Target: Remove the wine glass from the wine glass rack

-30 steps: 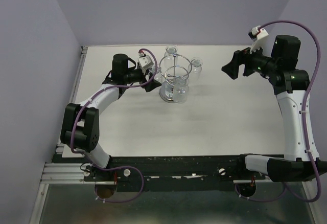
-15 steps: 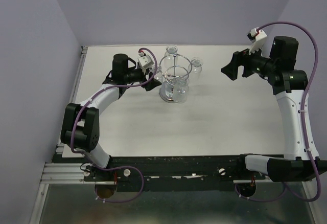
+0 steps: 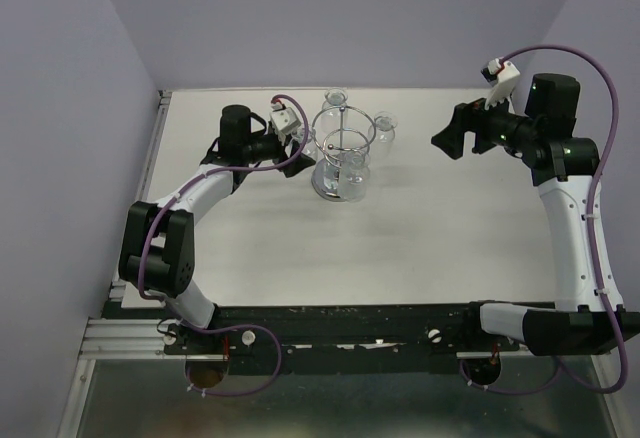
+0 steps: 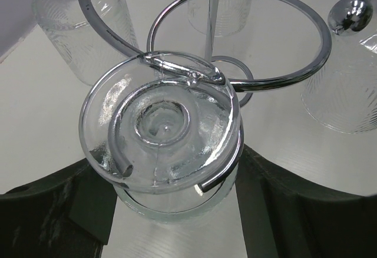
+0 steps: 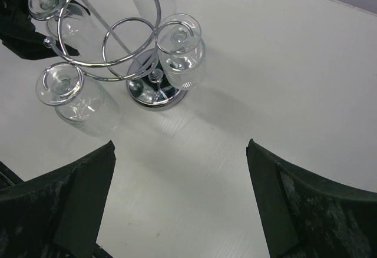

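The chrome wine glass rack point(image 3: 343, 142) stands at the table's back middle, with several clear glasses hanging upside down from its loops. My left gripper point(image 3: 305, 144) is at the rack's left side. In the left wrist view it point(image 4: 177, 211) is shut on the bowl of one hanging wine glass point(image 4: 162, 122), a finger point(image 4: 53, 211) pressed to each side. The glass's foot still sits in its open wire loop. My right gripper point(image 3: 447, 138) is open and empty, held high to the right of the rack. The right wrist view point(image 5: 179, 211) looks down on the rack point(image 5: 154, 90).
Other glasses hang on the rack's back point(image 3: 336, 100) and right point(image 3: 384, 130). The right wrist view shows them around the ring point(image 5: 179, 49) point(image 5: 73, 96). Purple walls close in the table's back and sides.
My right gripper has barely moved. The left arm and the rack have not moved.
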Controlling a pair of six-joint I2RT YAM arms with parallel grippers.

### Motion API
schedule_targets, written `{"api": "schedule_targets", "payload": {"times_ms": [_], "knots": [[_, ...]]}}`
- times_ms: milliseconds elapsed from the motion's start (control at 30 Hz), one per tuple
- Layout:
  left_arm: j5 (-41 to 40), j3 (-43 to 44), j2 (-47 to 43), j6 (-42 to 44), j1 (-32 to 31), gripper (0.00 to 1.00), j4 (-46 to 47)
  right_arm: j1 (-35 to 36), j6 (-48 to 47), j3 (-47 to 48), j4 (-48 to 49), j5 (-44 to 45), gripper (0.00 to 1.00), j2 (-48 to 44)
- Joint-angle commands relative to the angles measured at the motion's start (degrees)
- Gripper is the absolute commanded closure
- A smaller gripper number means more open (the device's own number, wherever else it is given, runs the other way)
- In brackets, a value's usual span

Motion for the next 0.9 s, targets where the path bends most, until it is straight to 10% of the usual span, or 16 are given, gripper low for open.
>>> {"api": "schedule_targets", "payload": {"times_ms": [0,867], "knots": [[-0.1,1.4,-2.0,1.2,-0.2,0.92,2.4,-0.2,0.9,-0.5,0.6,0.0,0.00,-0.8],[-5.5,-1.6,-10.0,4.5,0.1,1.00,-2.1,-0.2,1.7,-2.3,3.7,-3.5,0.00,-0.1]]}}
